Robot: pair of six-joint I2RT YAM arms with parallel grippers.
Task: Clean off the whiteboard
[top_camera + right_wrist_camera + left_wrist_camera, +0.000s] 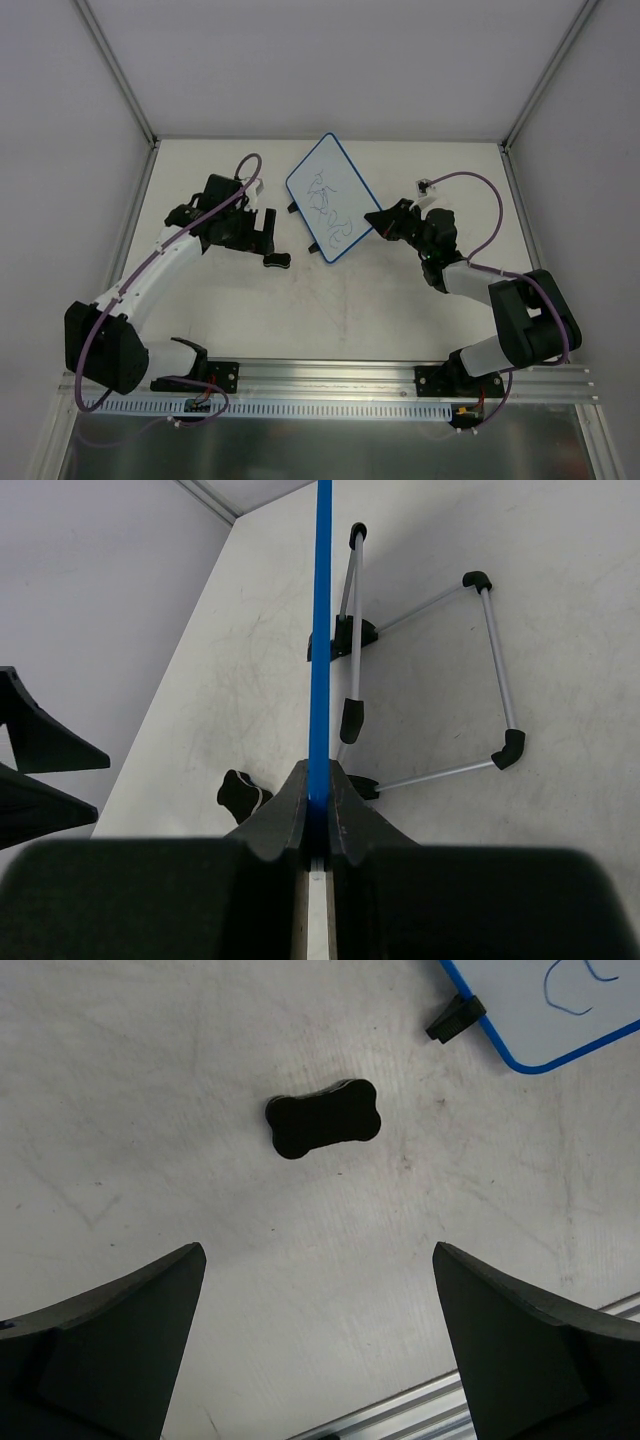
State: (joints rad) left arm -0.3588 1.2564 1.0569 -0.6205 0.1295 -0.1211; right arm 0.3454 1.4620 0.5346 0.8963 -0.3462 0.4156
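My right pincer (318, 780) is clamped on the blue rim of the whiteboard (328, 198). The board stands tilted toward the far middle of the surface (400, 300), wire stand (495, 660) behind it and blue scribbles (330, 205) across its face. My left pincer (318, 1252) hovers empty, spread wide, over the black bone-shaped eraser (322, 1120). The eraser lies flat just beside the board's near-left corner, not touching it. As I judge it, the step in hand is fetching the eraser, and no wiping has begun. The next move calls for lowering, straddling the eraser's narrow waist and closing, while my right side steadies the board.
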